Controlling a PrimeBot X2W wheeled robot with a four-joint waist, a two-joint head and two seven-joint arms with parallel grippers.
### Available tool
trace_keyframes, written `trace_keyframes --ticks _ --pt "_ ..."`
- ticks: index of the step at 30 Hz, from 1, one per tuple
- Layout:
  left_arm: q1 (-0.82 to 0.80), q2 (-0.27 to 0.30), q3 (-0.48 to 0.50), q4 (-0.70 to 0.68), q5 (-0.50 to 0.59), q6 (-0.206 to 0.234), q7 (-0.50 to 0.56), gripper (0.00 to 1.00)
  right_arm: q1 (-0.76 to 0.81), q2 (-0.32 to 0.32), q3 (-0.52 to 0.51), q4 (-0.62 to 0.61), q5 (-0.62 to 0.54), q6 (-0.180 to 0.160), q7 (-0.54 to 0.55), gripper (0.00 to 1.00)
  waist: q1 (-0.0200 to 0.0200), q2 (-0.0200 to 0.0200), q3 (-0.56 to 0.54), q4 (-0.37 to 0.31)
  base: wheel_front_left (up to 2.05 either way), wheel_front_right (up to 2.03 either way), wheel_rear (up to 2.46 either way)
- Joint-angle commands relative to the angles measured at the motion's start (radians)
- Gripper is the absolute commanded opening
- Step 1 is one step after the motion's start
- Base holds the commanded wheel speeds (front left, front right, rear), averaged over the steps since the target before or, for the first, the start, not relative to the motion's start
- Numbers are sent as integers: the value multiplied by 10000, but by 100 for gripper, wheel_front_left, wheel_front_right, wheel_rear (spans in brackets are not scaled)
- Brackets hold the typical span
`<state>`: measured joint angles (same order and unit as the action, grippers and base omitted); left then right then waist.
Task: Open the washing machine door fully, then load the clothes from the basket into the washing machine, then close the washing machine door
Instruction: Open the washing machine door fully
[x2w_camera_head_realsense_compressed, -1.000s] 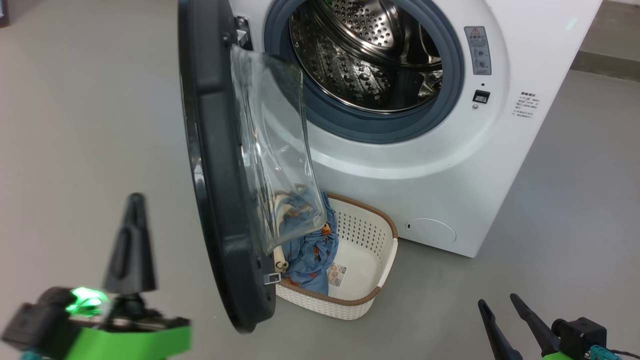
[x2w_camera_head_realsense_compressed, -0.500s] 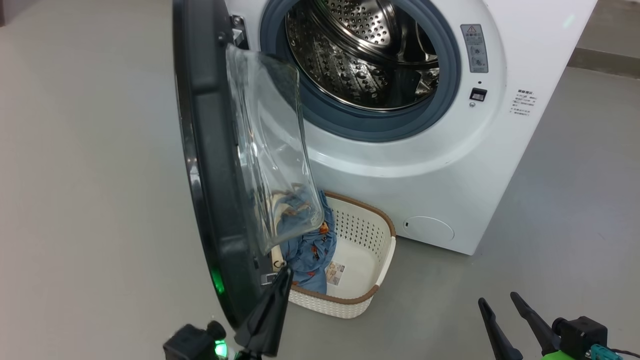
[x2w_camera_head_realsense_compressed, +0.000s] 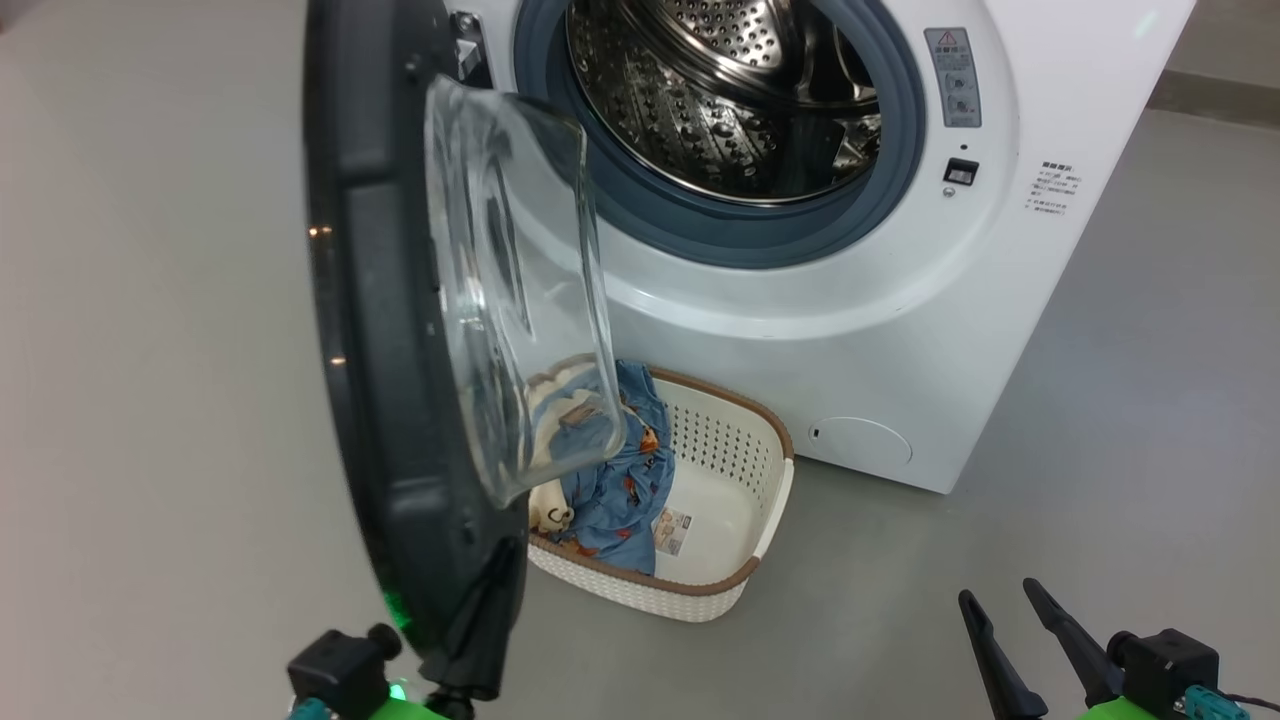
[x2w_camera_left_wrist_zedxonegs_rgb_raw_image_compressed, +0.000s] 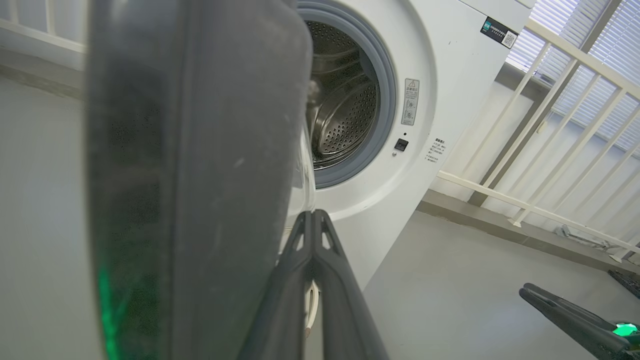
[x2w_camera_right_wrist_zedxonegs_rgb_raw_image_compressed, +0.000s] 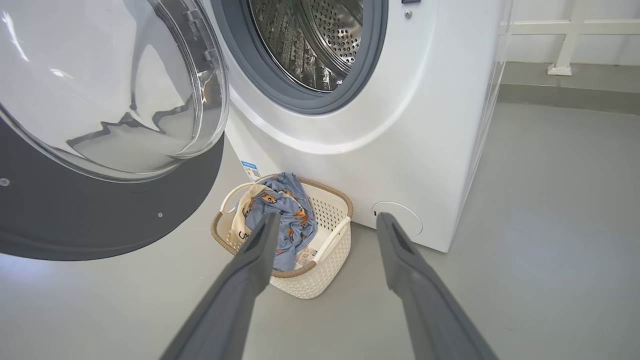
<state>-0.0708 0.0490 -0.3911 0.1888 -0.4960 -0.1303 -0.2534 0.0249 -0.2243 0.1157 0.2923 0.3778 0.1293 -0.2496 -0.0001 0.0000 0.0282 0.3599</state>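
The left gripper (x2w_camera_left_wrist_zedxonegs_rgb_raw_image_compressed: 313, 220), its two long dark fingers pressed together with nothing between them, lies against the bottom edge of the large round glossy black washing machine door (x2w_camera_head_realsense_compressed: 365, 300), on its inner side. I judge it is closed so the pair serves as one stiff pusher for swinging the door wider. The door rises directly above those fingers, roughly edge-on and not folded right back, so the opening step looks unfinished. Its bulging clear glass window (x2w_camera_head_realsense_compressed: 510, 280) juts out to the right of the fingers, overhanging the small cream-white perforated plastic basket (x2w_camera_head_realsense_compressed: 772, 505) with the brown rim. The basket sits on the floor just beyond them, close before the big white front-loading washing machine (x2w_camera_head_realsense_compressed: 850, 340). The blue printed clothes (x2w_camera_head_realsense_compressed: 610, 490), with a cream cloth, are heaped at the basket's left end; none lie in the steel drum (x2w_camera_head_realsense_compressed: 720, 100). Far to the right, the right gripper (x2w_camera_head_realsense_compressed: 998, 595) hangs low, fingers spread wide and empty, pointed toward the basket and presumably held ready for loading.
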Motion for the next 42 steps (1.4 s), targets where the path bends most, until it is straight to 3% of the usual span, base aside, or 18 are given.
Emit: trace_keyframes --ticks 1,16,31,42 --pt "-445 118 588 -105 -48 -4 -84 0 -200 -139 158 -272 -132 14 -122 100 1 0 41 13 0 0 0" --pt "-726 479 3693 508 616 217 -84 0 -499 -251 304 -388 -169 14 -122 100 1 0 609 251 0 0 0" --pt "-2242 1294 5938 2235 1295 239 -84 0 -886 -458 610 -360 -166 14 -122 100 1 0 1111 123 0 0 0" --pt "-3275 2070 7048 3453 1813 201 -84 0 -1156 -508 747 -366 -190 14 -122 100 1 0 1404 -133 0 0 0"
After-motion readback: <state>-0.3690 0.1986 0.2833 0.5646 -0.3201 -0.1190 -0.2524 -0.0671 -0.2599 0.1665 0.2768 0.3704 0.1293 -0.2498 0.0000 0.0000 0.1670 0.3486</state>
